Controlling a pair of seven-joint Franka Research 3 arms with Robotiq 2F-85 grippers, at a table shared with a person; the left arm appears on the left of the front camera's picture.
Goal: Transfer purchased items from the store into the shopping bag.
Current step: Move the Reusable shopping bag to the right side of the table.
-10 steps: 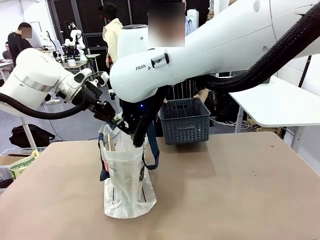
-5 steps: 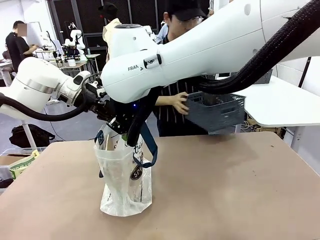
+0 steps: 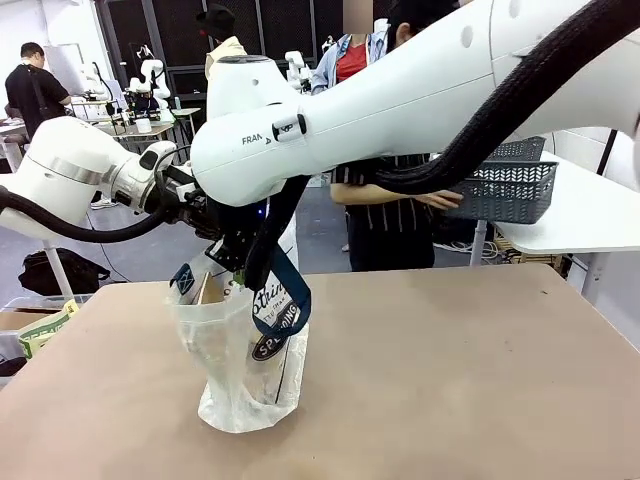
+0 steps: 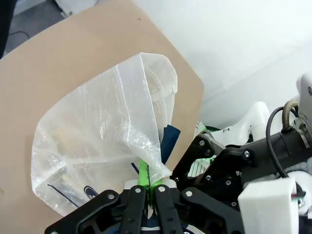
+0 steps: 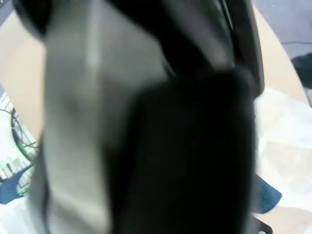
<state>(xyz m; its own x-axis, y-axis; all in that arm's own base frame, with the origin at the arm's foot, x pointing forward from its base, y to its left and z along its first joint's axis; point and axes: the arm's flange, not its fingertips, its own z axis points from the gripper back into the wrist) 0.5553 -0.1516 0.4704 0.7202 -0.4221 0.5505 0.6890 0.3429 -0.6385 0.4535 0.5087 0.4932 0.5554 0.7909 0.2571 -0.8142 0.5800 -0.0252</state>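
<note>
Standing at table (image 3: pixel 480 380) seven o'clock: shopping bag (image 3: pixel 245 360), thin, limp, slippery, probably light; best held by rim or navy straps. Basket (image 3: pixel 505 190) carried off at two o'clock. Left gripper (image 4: pixel 151 187) pinched tight on bag rim. Right gripper (image 3: pixel 240 265) at bag mouth, opening impossible to tell.

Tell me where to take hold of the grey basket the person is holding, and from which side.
Take the basket by its top rim on the robot-facing long side, coming in from above. It is held level off the right side of the table, its open top up, and the person's hand occupies the left end, so the near rim looks the freest edge for the jaws.
</note>
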